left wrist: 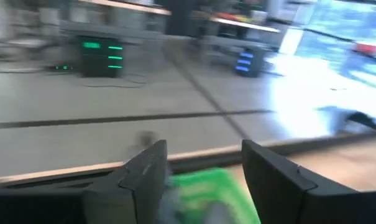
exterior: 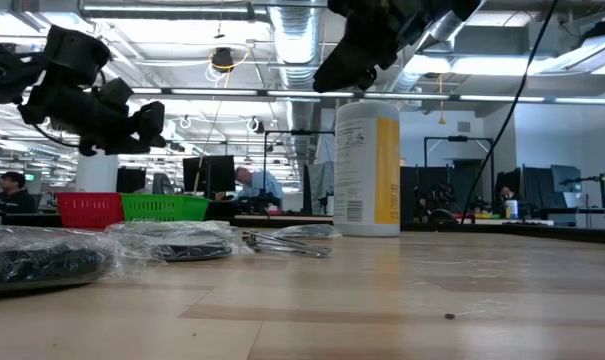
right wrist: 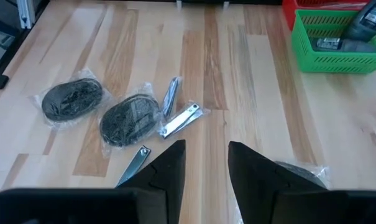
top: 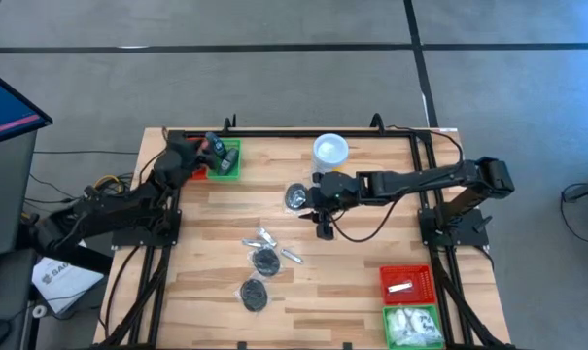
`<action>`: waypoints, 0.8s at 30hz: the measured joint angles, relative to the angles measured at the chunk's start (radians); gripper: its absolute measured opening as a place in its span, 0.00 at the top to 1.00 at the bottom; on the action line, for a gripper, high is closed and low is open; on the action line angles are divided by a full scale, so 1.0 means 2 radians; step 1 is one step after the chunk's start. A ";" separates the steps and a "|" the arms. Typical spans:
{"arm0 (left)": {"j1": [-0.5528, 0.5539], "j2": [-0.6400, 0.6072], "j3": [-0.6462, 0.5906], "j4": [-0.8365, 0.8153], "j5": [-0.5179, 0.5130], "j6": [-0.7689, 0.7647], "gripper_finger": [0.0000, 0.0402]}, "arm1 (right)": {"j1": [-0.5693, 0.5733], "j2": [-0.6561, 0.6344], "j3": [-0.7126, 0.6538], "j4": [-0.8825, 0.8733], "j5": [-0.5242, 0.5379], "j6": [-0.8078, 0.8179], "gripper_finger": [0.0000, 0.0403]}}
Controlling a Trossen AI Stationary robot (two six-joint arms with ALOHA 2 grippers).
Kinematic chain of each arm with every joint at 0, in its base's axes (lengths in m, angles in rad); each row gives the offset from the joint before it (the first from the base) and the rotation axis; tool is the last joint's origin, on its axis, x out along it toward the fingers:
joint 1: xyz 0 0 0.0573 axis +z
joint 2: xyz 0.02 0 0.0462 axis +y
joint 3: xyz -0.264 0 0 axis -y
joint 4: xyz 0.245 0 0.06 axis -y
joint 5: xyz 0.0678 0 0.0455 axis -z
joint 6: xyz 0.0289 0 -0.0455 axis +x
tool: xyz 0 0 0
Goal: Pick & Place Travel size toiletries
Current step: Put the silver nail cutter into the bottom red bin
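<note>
The left gripper (top: 219,148) is held over the green basket (top: 229,171) at the table's (top: 352,282) far left corner, jaws apart and empty. The right gripper (top: 325,231), jaws apart with nothing between them, is poised mid-table beside one wrapped puck (top: 295,197); two more pucks (right wrist: 129,118) and the silvery nail clippers are seen lying together nearer the front.

I count three dark round pucks (top: 265,261) in clear wrap on my table. Three little silvery nail clippers (top: 292,256) lie close to them. There is one tall canister (top: 330,151) at about twelve o'clock. I see four baskets: two green baskets (top: 225,159) and two red baskets (top: 407,283). I have two arms.
</note>
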 joint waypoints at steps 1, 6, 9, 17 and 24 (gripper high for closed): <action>-0.007 0.000 0.000 0.005 0.023 0.001 0.51 | 0.000 0.000 0.000 0.000 0.000 0.000 0.72; -0.051 0.000 0.000 0.021 0.099 0.001 0.53 | 0.000 0.020 -0.002 -0.007 0.000 0.001 0.72; -0.085 0.000 0.000 0.024 0.117 0.002 0.54 | 0.000 0.035 0.002 0.008 0.000 0.006 0.72; -0.194 0.007 0.000 0.024 0.135 0.003 0.54 | 0.000 0.079 0.000 0.024 -0.002 0.009 0.72; -0.294 0.039 0.000 0.023 0.135 0.004 0.55 | 0.001 0.081 0.000 0.023 -0.002 0.013 0.72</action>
